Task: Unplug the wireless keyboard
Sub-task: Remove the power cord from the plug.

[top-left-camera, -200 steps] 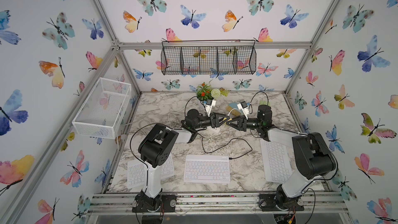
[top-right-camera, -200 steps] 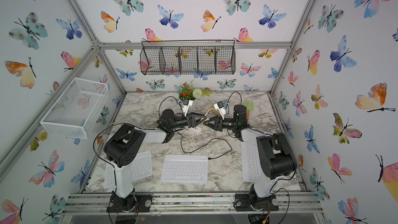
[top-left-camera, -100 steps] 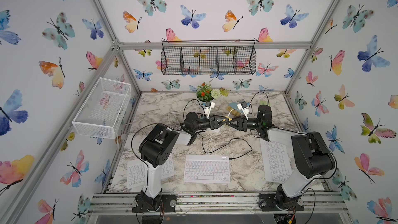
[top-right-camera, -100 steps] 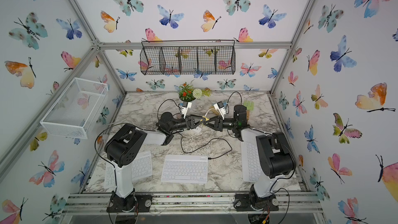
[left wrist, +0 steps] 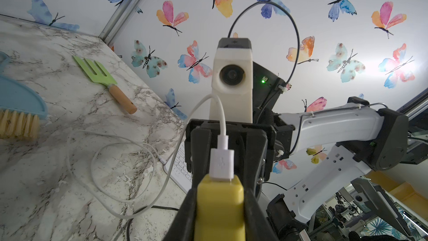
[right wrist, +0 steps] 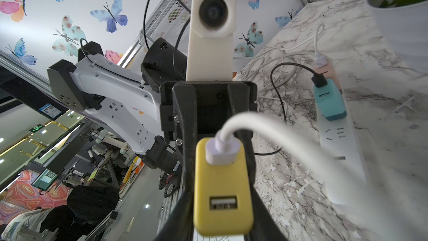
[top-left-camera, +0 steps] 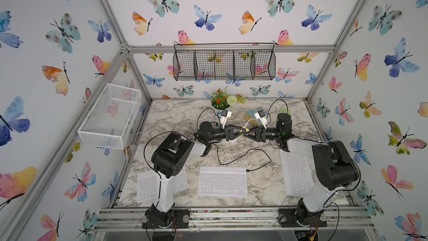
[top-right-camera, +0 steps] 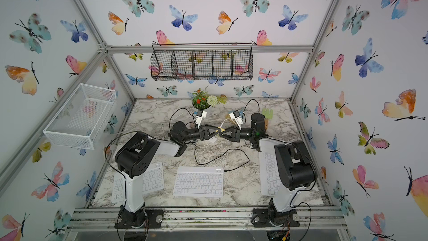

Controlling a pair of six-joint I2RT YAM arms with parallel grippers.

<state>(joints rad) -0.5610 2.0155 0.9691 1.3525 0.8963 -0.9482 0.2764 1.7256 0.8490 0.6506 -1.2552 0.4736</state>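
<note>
- The wireless keyboard (top-left-camera: pixel 222 181) lies flat on the worktop (top-left-camera: pixel 176 117). It is well apart from both pincers, on the side of the arm bases. A black cable (top-left-camera: pixel 248 170) is plugged at its corner.
- The left pincer (top-left-camera: pixel 240 131) is closed tight on a yellow charger (left wrist: pixel 219 207), which is up above the worktop.
- A white cable (left wrist: pixel 221 163) is plugged in the charger's end that faces the right pincer (top-left-camera: pixel 247 132).
- The right pincer meets the left one tip to tip. Its fingers stand at both sides of the charger, but I cannot tell if they press it.

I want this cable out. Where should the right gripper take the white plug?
Best grip the white plug by its boxy body, not its cable, coming from the cable end: it sticks straight out of the yellow charger that the left gripper clamps.
</note>
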